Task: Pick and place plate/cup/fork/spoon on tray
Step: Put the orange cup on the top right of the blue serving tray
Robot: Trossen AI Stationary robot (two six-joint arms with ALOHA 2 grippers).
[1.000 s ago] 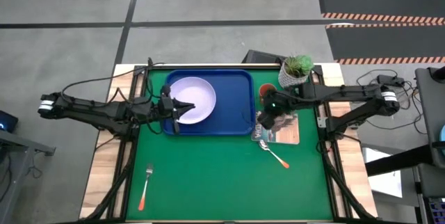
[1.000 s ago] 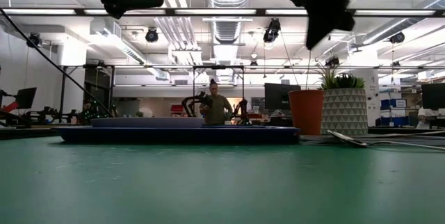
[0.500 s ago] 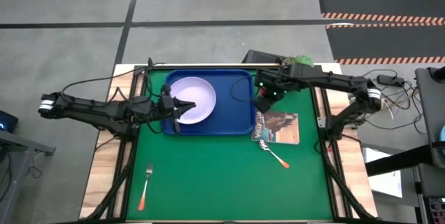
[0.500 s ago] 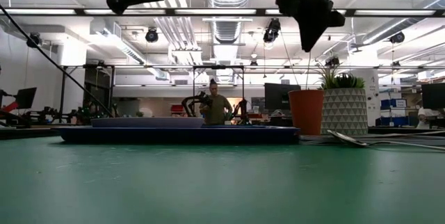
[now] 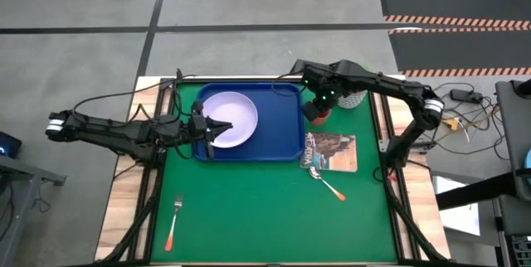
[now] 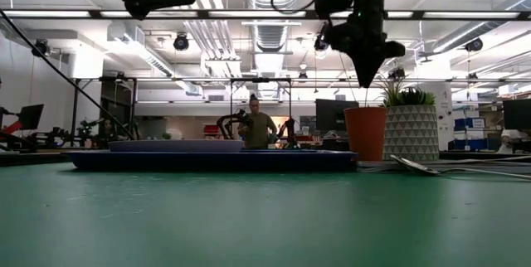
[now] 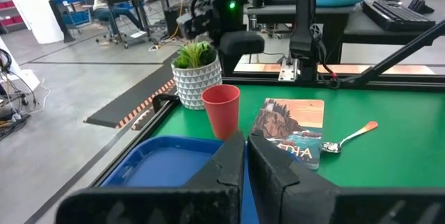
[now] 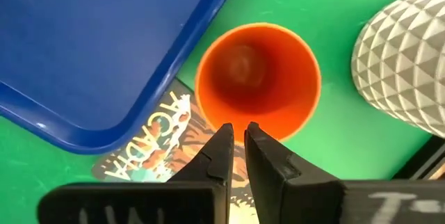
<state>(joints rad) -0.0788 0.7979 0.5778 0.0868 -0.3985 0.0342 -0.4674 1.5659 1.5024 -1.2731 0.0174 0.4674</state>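
The orange-red cup (image 8: 257, 78) stands upright on the green mat, just right of the blue tray (image 5: 286, 138) and next to the white plant pot. My right gripper (image 8: 238, 128) hovers shut above the cup's rim, pointing down and clear of it in the low view (image 6: 365, 78). The pale plate (image 5: 232, 116) lies in the tray. My left gripper (image 5: 217, 128) is shut and empty, high above the plate. The spoon (image 5: 327, 183) lies on the mat near the booklet's near edge. The fork (image 5: 174, 220) lies at the near left.
A printed booklet (image 5: 333, 151) lies right of the tray, near the cup. The white pot with a green plant (image 8: 400, 64) stands close to the cup's right side. A person stands in the room far behind the table (image 6: 254, 126). Open mat lies toward the near edge.
My right gripper has gone from above the booklet toward the table's far edge and now hangs over the cup. Its arm has swung round toward the far side. The cup and the other things have stayed in place.
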